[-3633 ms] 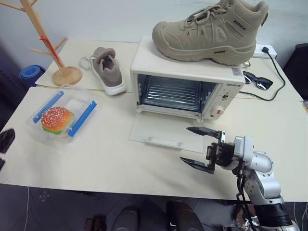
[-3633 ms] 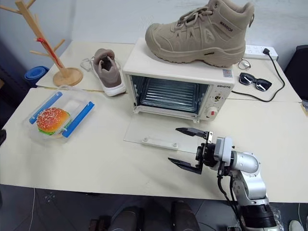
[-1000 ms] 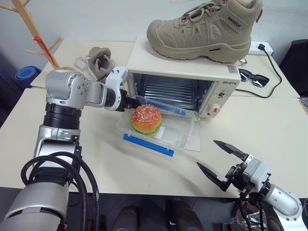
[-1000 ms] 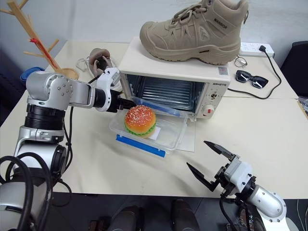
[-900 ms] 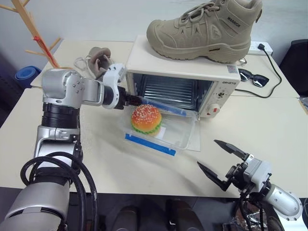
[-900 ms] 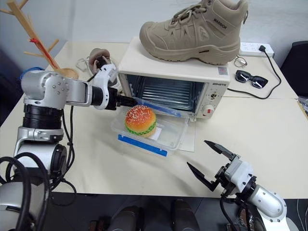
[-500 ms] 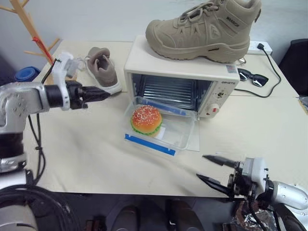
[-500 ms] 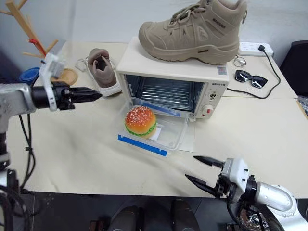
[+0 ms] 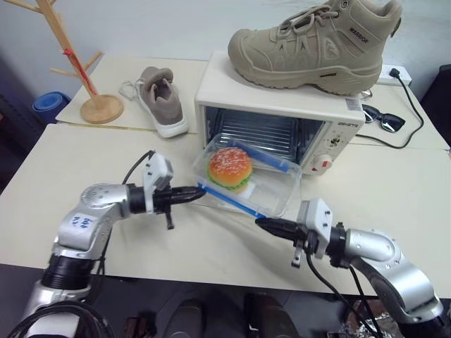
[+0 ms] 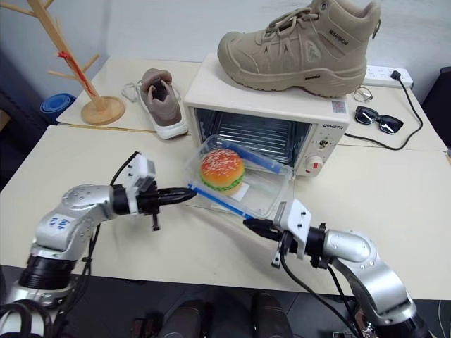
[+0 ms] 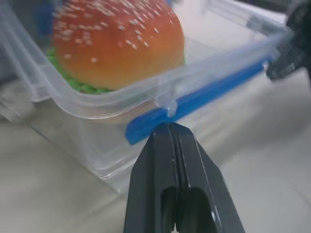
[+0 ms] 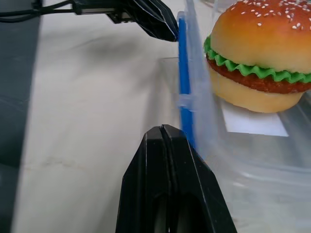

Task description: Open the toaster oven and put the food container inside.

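Bench carries the toaster oven, door down, with the food container at its six o'clock, half over the door. Left pincer and right pincer, both clenched, touch its near blue clip; best pushed evenly toward twelve o'clock, keeping it square.

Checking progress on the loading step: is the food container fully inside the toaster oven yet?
Not yet. The food container sits tilted on the lowered glass door, its far end at the toaster oven mouth, its near blue clip toward the table edge.
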`<state>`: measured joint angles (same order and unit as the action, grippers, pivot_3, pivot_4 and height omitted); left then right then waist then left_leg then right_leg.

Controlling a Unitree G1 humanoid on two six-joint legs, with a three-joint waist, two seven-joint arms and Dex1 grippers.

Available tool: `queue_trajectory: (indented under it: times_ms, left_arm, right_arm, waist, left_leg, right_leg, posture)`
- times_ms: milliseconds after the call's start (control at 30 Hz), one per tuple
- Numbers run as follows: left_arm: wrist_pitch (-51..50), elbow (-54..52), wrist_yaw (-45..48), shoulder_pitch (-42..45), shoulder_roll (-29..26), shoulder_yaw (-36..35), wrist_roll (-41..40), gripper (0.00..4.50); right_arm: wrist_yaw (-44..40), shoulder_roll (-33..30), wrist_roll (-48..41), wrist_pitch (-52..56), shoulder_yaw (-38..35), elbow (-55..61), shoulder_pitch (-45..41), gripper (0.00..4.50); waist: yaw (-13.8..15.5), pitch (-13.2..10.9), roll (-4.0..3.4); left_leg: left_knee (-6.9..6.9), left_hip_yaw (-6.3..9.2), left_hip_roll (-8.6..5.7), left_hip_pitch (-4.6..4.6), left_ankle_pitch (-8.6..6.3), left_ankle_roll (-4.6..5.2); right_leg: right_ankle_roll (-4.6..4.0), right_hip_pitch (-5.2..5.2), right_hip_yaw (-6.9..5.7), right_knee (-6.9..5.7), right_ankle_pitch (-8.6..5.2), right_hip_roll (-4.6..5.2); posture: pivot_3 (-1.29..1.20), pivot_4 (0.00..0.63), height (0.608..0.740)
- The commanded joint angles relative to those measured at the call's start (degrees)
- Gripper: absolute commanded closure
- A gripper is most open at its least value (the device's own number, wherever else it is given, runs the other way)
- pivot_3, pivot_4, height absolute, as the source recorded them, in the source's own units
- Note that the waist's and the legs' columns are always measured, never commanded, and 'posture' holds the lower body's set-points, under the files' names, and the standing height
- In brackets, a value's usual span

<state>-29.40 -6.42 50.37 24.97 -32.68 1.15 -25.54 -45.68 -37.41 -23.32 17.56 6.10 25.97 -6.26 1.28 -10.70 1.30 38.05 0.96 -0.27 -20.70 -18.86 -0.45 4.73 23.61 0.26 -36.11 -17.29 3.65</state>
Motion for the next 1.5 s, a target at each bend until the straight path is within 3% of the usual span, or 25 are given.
queue_trajectory:
  times_ms: [33, 300, 700, 967, 1067, 1200, 1300, 1500]
  left_arm:
    - [1.34, -0.24, -3.61, 1.15, 2.4, -0.22, 1.39, 4.5]
    - [0.88, -0.73, -8.26, 0.77, 6.18, -0.42, 2.21, 4.5]
    - [7.0, 12.71, -17.5, 9.66, 14.19, -0.75, 7.98, 4.5]
    - [9.31, 14.96, -19.13, 10.2, 13.47, -3.11, 9.84, 4.5]
    - [9.56, 10.05, -10.76, 5.62, 8.05, -4.42, 6.76, 4.5]
    - [6.73, 3.05, -0.28, -1.11, -0.11, -9.1, -0.9, 3.69]
    - [6.1, 0.12, 7.22, -8.09, -7.68, -14.24, -4.5, 2.77]
    - [15.23, -2.15, 23.63, -20.64, -14.8, -20.05, -7.54, 0.87]
  right_arm:
    - [1.27, 1.16, 2.42, -1.62, -1.0, -2.98, -3.63, 4.48]
    - [2.55, 2.36, 7.32, -6.73, -2.93, -13.27, -11.36, 4.48]
    - [11.75, 13.55, 16.06, -14.59, -1.83, -30.14, -21.62, 4.48]
    - [10.47, 14.96, 15.79, -13.37, -2.07, -30.39, -22.9, 4.48]
    - [5.29, 11.81, 10.75, -11.3, -4.46, -24.08, -19.4, 4.48]
    - [-0.75, 5.98, 4.79, -10.33, -9.21, -17.31, -13.95, 4.5]
    - [-7.54, 0.12, 1.59, -12.89, -14.45, -18.48, -8.95, 4.5]
    - [-19.2, -5.39, 4.19, -24.71, -15.29, -34.39, -3.83, 4.5]
  waist:
    - [-0.35, 0.0, 0.0]
    - [-0.75, 0.0, 0.0]
    - [-1.46, 0.0, 0.0]
    - [-1.46, 0.0, -0.01]
    - [-1.51, 0.0, -0.01]
    - [-1.57, 0.0, -0.03]
    - [-1.49, -0.01, -0.04]
    - [-1.56, -0.05, -0.11]
  left_leg:
    - [0.0, -0.03, 0.01, 0.0, 0.0, -0.01]
    - [0.02, -0.07, 0.03, 0.0, 0.03, -0.05]
    - [0.04, -0.12, 0.02, -0.05, 0.2, -0.35]
    - [0.12, -0.13, 0.01, -0.18, 0.21, -0.35]
    - [0.19, -0.13, 0.0, -0.56, 0.23, -0.38]
    - [-0.02, -0.19, 0.07, -0.8, 0.23, -0.44]
    - [0.13, -0.19, 0.06, -0.8, 0.22, -0.41]
    - [-0.06, -0.14, 0.07, 0.07, -0.06, 0.13]
  right_leg:
    - [0.0, 0.02, 0.02, 0.01, 0.0, -0.02]
    - [0.01, 0.06, 0.04, -0.05, 0.01, -0.05]
    - [0.02, 0.14, 0.05, -0.4, 0.01, -0.08]
    - [0.08, 0.23, 0.06, -0.41, 0.04, -0.06]
    - [0.08, 0.58, 0.07, -0.52, 0.05, -0.06]
    - [0.07, 0.97, 0.09, -0.53, 0.04, -0.08]
    - [0.07, 0.88, 0.1, -0.39, 0.04, -0.04]
    - [-0.01, 0.0, 0.05, 0.02, 0.01, 0.05]
  posture:
    - [0.0, 0.15, 0.74]
    - [0.0, 0.15, 0.74]
    - [0.0, 0.15, 0.74]
    - [0.0, 0.15, 0.74]
    - [0.0, 0.15, 0.74]
    - [0.0, 0.15, 0.74]
    - [0.0, 0.15, 0.74]
    - [0.0, 0.15, 0.74]
